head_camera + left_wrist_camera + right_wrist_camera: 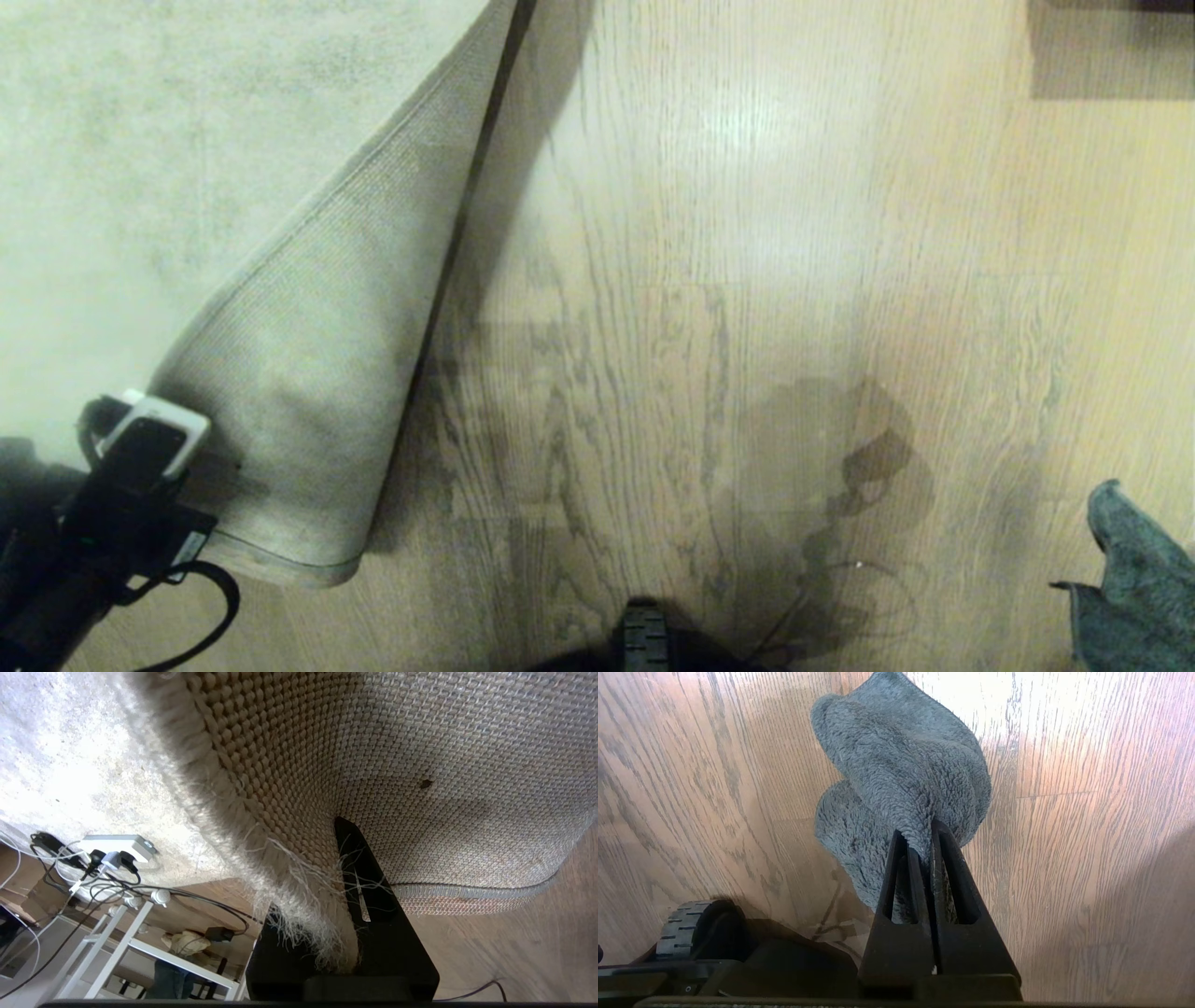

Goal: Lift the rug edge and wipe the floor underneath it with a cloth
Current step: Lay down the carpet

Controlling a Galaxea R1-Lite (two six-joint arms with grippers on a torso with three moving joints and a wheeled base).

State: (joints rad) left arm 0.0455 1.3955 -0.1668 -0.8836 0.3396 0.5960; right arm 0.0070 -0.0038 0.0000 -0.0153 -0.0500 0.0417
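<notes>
Light oak-grain plank floor (747, 280), pale mottled rug (140, 140) lying across its left part

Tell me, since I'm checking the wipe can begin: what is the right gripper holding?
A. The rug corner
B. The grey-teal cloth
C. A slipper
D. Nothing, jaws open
B: in the right wrist view the right gripper has its jaws shut on the fuzzy cloth above the floor, while the left gripper pinches the folded-back rug edge.
</notes>
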